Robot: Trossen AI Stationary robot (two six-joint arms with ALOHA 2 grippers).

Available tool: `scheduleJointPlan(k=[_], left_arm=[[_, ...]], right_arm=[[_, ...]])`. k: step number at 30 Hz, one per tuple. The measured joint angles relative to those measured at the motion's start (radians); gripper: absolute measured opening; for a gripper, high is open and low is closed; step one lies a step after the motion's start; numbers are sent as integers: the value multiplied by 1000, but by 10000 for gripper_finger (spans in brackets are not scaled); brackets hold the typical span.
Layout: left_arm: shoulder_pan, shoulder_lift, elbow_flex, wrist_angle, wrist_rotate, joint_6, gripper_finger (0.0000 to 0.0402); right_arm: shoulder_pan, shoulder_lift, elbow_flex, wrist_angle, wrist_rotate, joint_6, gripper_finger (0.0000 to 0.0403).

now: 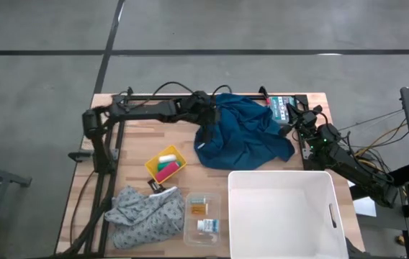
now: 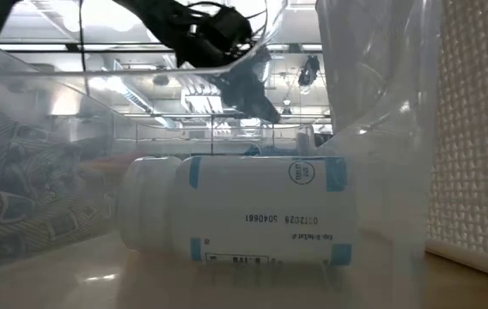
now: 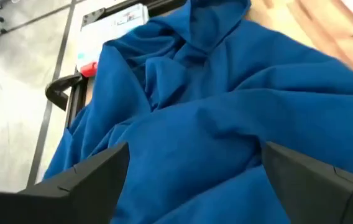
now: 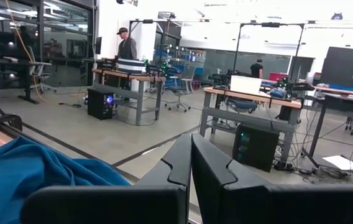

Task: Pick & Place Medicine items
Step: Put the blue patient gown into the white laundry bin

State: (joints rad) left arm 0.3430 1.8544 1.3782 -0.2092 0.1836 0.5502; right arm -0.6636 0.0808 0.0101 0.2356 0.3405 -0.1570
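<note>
The medicine items lie in a clear plastic container (image 1: 188,232) near the table's front edge: a small orange item (image 1: 197,208) and a white item with blue print (image 1: 207,226), which rests on its side (image 2: 235,215). My left gripper (image 1: 207,134) (image 3: 195,149) is open over the left part of a crumpled blue cloth (image 1: 244,133) at the far middle of the table, one finger on either side of its folds (image 3: 214,106). My right gripper (image 4: 191,163) is shut at the table's far right, beside the cloth, holding nothing. My left gripper stands slanting down over the blue cloth with its fingers (image 3: 102,168) wide apart. Whether they touch the cloth I cannot tell.
A large white bin (image 1: 280,180) stands at the front right. A yellow tray (image 1: 154,169) with small items sits mid-table, a grey patterned cloth (image 1: 145,214) at the front left. A printed box (image 1: 281,108) lies at the far right edge. Beyond the table is a workshop with people.
</note>
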Motion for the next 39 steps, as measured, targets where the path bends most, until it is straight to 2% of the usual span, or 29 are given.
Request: scheduleJointPlan(k=[9,27,39], left_arm=[[10,80,84,-30,0,24,384],[48,202,83,38,1,14,384],[54,199,83,0,0,-25,383]], right_arm=[[0,1,0,1,1,0,8],[0,2,0,0,1,0,8],[0,0,0,-2,1,0,8]])
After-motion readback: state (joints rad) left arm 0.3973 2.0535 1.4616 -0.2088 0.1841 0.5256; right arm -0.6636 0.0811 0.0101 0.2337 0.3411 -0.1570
